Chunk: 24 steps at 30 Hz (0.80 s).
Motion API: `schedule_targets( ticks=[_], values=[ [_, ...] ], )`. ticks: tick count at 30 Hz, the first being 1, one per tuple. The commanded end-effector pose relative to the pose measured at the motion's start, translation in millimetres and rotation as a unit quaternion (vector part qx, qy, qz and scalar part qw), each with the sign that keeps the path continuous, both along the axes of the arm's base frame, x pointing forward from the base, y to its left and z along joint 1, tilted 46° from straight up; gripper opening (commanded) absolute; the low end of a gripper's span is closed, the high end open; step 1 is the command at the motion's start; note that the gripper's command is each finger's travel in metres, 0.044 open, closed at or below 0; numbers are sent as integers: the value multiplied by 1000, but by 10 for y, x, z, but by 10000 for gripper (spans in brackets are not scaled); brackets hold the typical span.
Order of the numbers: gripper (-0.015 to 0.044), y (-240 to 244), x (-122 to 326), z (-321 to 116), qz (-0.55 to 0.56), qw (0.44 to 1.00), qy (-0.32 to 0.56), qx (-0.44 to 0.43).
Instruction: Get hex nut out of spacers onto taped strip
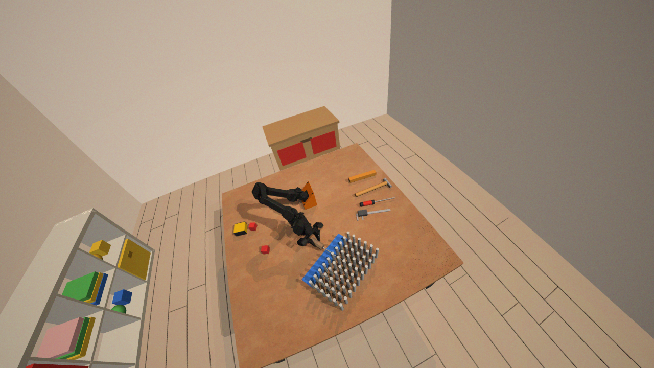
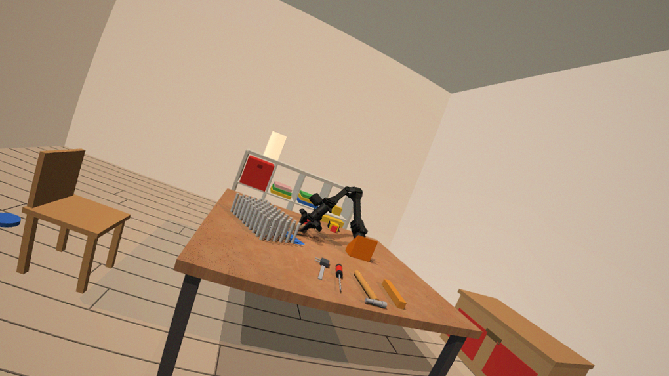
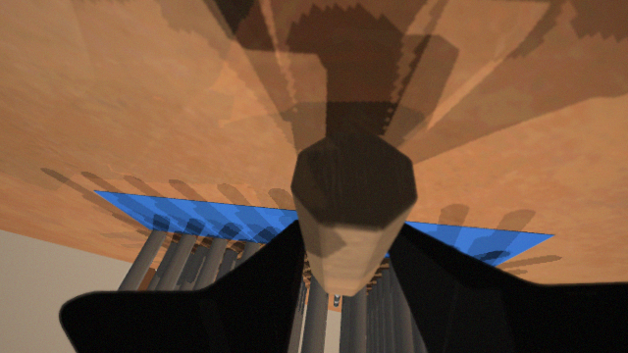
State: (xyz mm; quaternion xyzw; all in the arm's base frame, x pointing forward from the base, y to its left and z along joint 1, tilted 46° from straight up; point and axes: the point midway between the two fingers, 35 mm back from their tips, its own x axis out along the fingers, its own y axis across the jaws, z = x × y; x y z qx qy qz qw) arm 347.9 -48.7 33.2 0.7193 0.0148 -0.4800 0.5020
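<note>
The jaws (image 1: 315, 240) (image 2: 310, 223) are clamped on a wooden handle (image 1: 318, 245) (image 3: 353, 181); from overhead its long axis runs toward four o'clock, over the blue strip (image 1: 321, 257) (image 2: 295, 239) (image 3: 196, 216), at the spacers (image 1: 349, 265) (image 2: 267, 224) (image 3: 316, 324). A tiny grey thing (image 3: 337, 300), probably the nut, shows at six o'clock in the wrist view, between spacers. The pull should run back toward ten. Farther off, at eight, a shelf unit (image 1: 54, 260) (image 2: 240, 171) holds books and blocks.

In the top view, a white shelf unit (image 1: 87, 228) (image 2: 296, 187) filled the lower left, a low wooden cabinet (image 1: 301, 123) (image 2: 540, 336) stood at upper centre, and a wooden chair (image 2: 78, 212) occupied the exterior view's left side.
</note>
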Motion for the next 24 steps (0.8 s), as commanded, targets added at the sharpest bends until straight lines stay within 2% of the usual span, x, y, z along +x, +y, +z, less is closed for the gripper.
schedule_targets(
  ticks=[1, 24],
  values=[
    [0, 14, 40, 10, -1, 1000, -5, 1],
    [0, 62, 157, -36, -1, 1000, -6, 1]
  ],
)
